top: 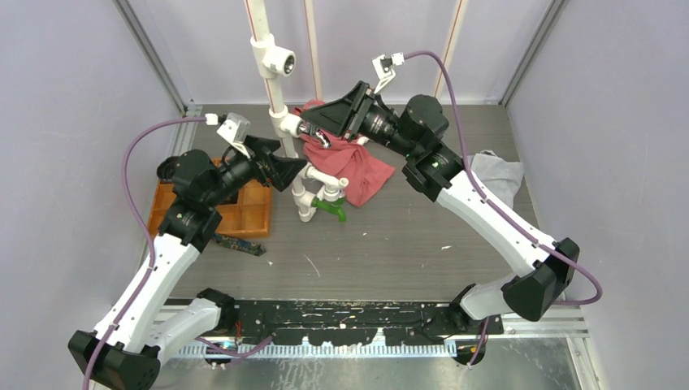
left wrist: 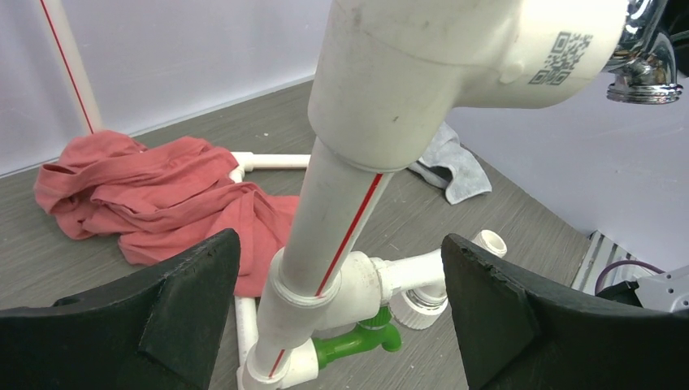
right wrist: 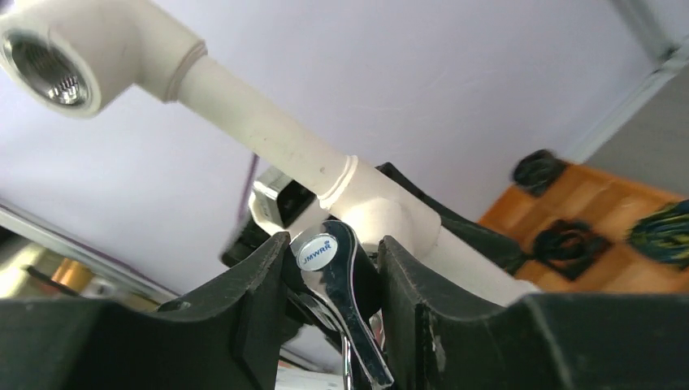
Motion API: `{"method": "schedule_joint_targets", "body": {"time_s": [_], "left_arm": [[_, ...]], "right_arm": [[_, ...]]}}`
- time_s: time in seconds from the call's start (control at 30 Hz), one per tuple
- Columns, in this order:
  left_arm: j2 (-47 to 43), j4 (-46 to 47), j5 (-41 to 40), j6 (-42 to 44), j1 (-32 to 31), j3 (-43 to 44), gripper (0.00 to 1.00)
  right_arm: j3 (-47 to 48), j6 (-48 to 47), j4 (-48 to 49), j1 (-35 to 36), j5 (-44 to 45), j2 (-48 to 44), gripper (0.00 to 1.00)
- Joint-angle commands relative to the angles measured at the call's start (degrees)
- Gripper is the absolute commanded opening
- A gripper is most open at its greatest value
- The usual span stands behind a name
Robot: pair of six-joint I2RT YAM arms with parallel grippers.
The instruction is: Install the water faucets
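Observation:
A shiny silver water faucet (top: 319, 136) is held against the middle tee (top: 286, 123) of the upright white pipe (top: 262, 24). My right gripper (top: 311, 128) is shut on it. In the right wrist view the faucet's chrome handle (right wrist: 337, 280) is pinched between the black fingers (right wrist: 244, 301). My left gripper (top: 286, 172) stands open just below, its jaws wide on either side of the pipe (left wrist: 341, 211) and apart from it. The silver faucet (left wrist: 646, 69) shows at the top right of the left wrist view. A green tap (top: 331, 211) sits screwed into the lower pipework (left wrist: 366, 340).
A red cloth (top: 351, 161) lies behind the pipe and a grey cloth (top: 497, 171) at the right. An orange compartment tray (top: 244, 213) sits at the left. An upper tee (top: 277, 59) has an open threaded mouth (right wrist: 50, 71). Low pipe branches (left wrist: 422, 272) spread near the base.

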Motion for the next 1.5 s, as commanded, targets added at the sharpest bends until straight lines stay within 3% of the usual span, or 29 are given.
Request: {"method": "schedule_joint_targets", "body": {"time_s": [0.0, 0.13, 0.2, 0.23, 0.3, 0.47, 0.57, 0.8, 0.87, 0.97, 1.1, 1.47], "left_arm": [[-0.1, 4.2, 1.5, -0.6, 0.2, 0.0, 0.92], [0.1, 4.3, 1.9, -0.7, 0.2, 0.0, 0.93], [0.0, 4.2, 1.8, -0.5, 0.2, 0.0, 0.93], [-0.1, 4.2, 1.8, -0.4, 0.3, -0.1, 0.92], [0.1, 4.2, 1.7, -0.3, 0.2, -0.2, 0.93], [0.6, 4.3, 2.0, -0.3, 0.2, -0.3, 0.93], [0.8, 4.8, 2.0, -0.4, 0.2, -0.5, 0.93], [0.4, 4.1, 1.8, -0.1, 0.3, -0.4, 0.93], [0.3, 4.1, 1.5, 0.1, 0.2, -0.3, 0.93], [0.5, 4.4, 1.7, -0.4, 0.2, -0.3, 0.93], [1.0, 5.0, 2.3, -1.6, 0.2, -0.3, 0.93], [0.9, 4.4, 2.3, -2.0, 0.2, -0.1, 0.93]], "right_arm": [[-7.1, 29.3, 22.5, -1.3, -2.5, 1.0, 0.01], [-10.2, 30.4, 21.7, -1.2, 0.6, 1.0, 0.05], [-11.1, 26.3, 17.6, -1.3, 3.9, -1.0, 0.24], [-11.4, 23.6, 15.7, -1.2, 6.0, -2.0, 0.42], [-11.1, 17.7, 11.2, -1.3, 10.0, -4.0, 0.57], [-5.7, 0.8, -2.1, -1.3, 16.3, -6.4, 0.83], [-2.2, -8.6, -8.1, -1.3, 17.8, -6.9, 0.91], [-2.2, -27.4, -11.2, -1.3, 21.5, -13.2, 0.93], [-3.5, -34.7, -8.3, -1.2, 17.9, -15.3, 0.92], [-7.7, -47.0, -1.8, -0.8, 2.2, -18.1, 0.90], [-8.7, -62.8, -4.8, 1.7, -9.9, -18.5, 0.91], [-4.8, -73.6, -5.9, 4.9, -3.3, -10.7, 0.91]]}}
